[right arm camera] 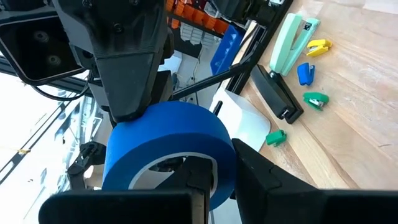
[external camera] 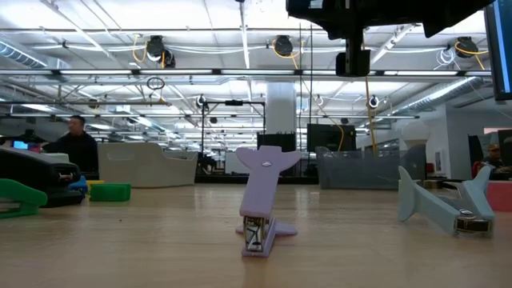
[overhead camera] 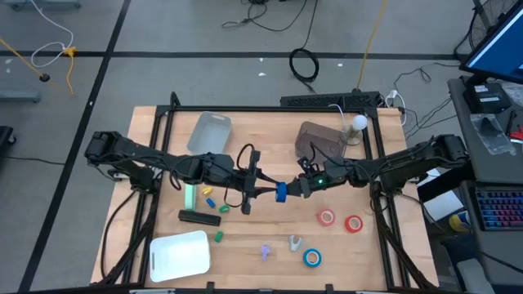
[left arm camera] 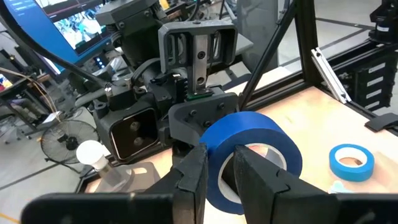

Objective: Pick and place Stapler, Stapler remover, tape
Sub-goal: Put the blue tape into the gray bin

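A blue tape roll [overhead camera: 280, 193] hangs in mid-air over the table's middle, between my two grippers. My left gripper [overhead camera: 272, 193] reaches it from the table's left, and my right gripper [overhead camera: 289, 191] from the right; only the right one is shut on it. On the table lie two red tape rolls [overhead camera: 326, 217] [overhead camera: 353, 223] and another blue one [overhead camera: 311, 258]. A black stapler [overhead camera: 199, 216] and a pale green stapler [overhead camera: 190, 196] lie at the left. A purple stapler remover [overhead camera: 266, 251] and a grey one [overhead camera: 295, 242] stand near the front edge. My left gripper is part open around the roll's wall [left arm camera: 219, 180] on its left side, one finger inside the hole and one outside. The fingers lie about level, coming from the table's left. The roll stands on edge, lifted clear of the table. My right gripper pinches the wall on the roll's opposite side [right arm camera: 225, 167], one finger [right arm camera: 198, 177] in the hole and the other outside. It comes about level from the table's right. The roll is clear of the table between the two grippers.
A white tray [overhead camera: 180, 253] lies at the front left, a grey bin [overhead camera: 209, 131] at the far left and a dark clear container [overhead camera: 315, 140] at the far right. Small yellow, blue and green bits [overhead camera: 214, 198] lie by the staplers. A black frame borders the table.
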Controlling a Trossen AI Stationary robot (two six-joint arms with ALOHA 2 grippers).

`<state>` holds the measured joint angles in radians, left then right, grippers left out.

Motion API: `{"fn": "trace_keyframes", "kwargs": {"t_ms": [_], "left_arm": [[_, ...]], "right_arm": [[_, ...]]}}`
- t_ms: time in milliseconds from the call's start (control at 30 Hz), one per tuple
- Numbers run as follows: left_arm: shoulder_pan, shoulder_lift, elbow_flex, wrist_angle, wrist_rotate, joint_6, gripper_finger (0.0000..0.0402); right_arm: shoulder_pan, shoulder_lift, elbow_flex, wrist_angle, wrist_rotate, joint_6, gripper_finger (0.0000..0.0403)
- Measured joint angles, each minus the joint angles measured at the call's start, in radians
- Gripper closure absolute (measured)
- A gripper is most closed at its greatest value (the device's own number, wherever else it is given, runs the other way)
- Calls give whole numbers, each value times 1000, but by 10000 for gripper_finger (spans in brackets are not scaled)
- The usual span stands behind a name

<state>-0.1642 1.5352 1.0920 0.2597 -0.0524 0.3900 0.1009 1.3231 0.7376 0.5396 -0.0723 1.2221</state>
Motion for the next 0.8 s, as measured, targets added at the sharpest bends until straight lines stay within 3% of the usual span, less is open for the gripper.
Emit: {"fn": "trace_keyframes", "kwargs": {"t_ms": [800], "left_arm": [[1,-44,3,-160,-23,-62,323]], "right_arm": [[-9,4,-7,15,31,25,369]]}}
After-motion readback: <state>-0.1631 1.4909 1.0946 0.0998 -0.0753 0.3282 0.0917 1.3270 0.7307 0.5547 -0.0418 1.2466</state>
